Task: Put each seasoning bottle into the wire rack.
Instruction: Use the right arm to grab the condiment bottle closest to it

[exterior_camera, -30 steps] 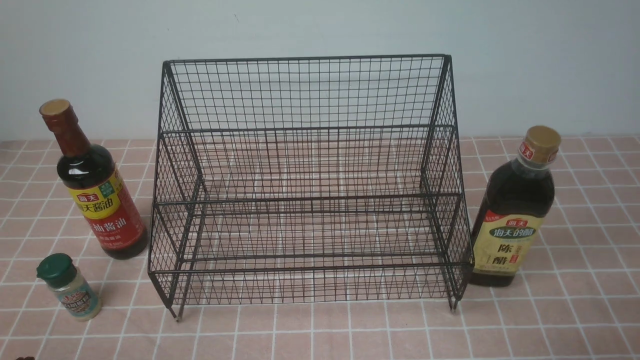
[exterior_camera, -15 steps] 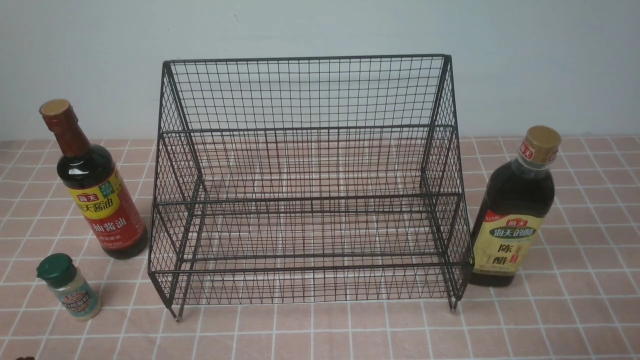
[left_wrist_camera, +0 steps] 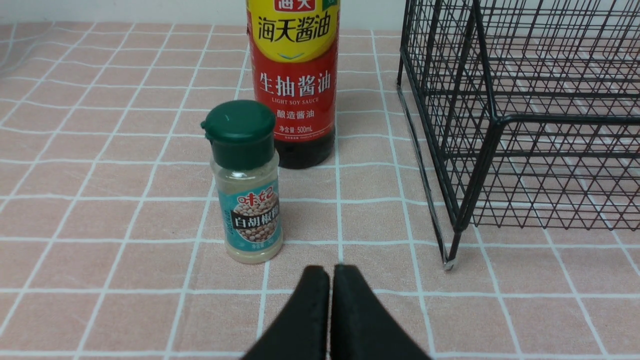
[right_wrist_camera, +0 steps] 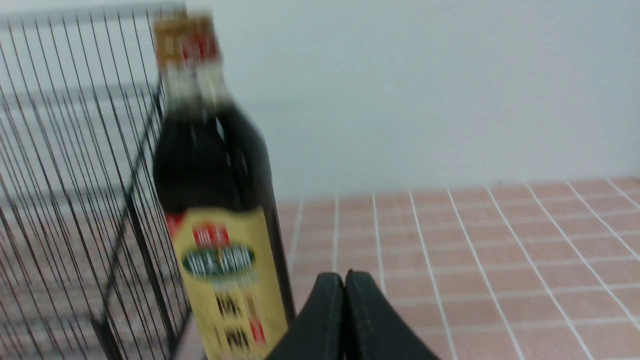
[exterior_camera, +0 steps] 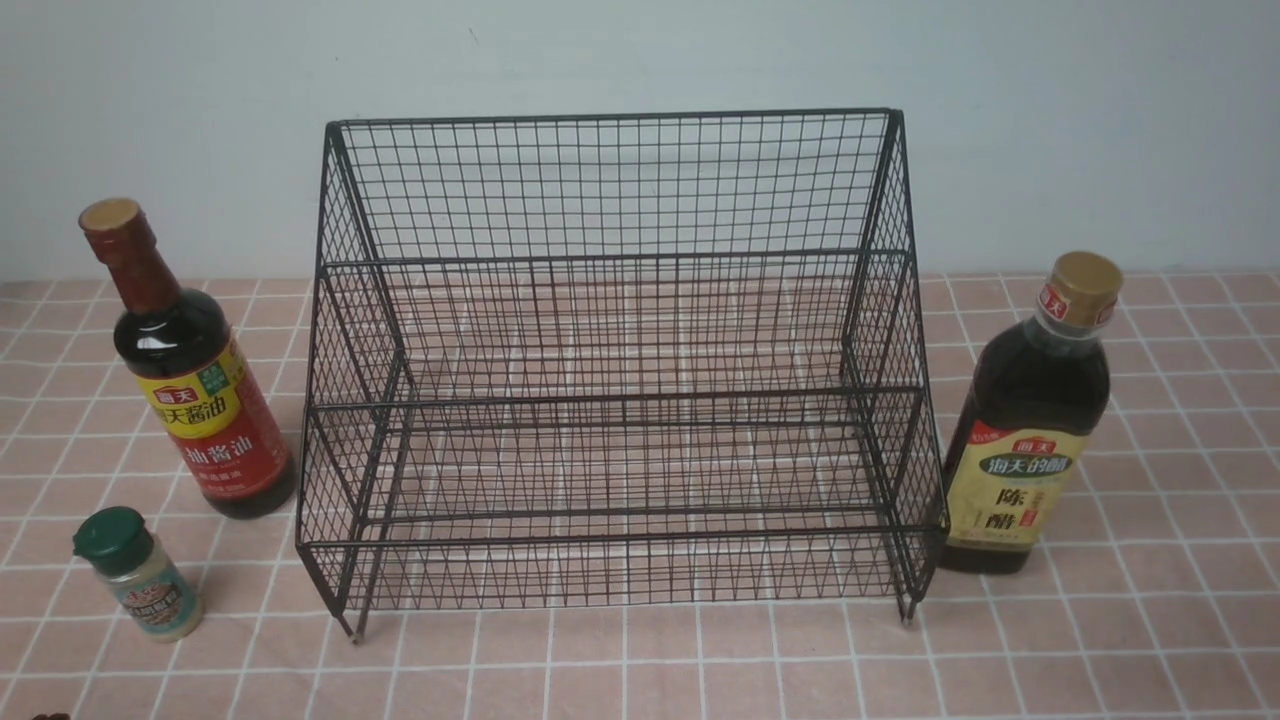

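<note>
The black wire rack (exterior_camera: 615, 400) stands in the middle of the table with both tiers bare. The tall dark bottle with red-yellow label (exterior_camera: 195, 400) stands left of it, and the green-capped shaker jar (exterior_camera: 135, 575) stands in front of that bottle. The dark bottle with beige label and gold cap (exterior_camera: 1030, 430) stands right of the rack. My left gripper (left_wrist_camera: 330, 272) is shut and empty, a little short of the shaker jar (left_wrist_camera: 246, 182), with the red-labelled bottle (left_wrist_camera: 293, 80) and the rack's corner (left_wrist_camera: 500, 120) beyond. My right gripper (right_wrist_camera: 345, 277) is shut and empty beside the beige-labelled bottle (right_wrist_camera: 220, 210). Neither gripper shows in the front view.
The table wears a pink checked cloth (exterior_camera: 640, 660). A pale wall (exterior_camera: 640, 50) rises right behind the rack. The rack's front left leg (left_wrist_camera: 450, 257) stands close to my left gripper.
Nothing has visibly changed in the front view. The right wrist view is blurred with motion.
</note>
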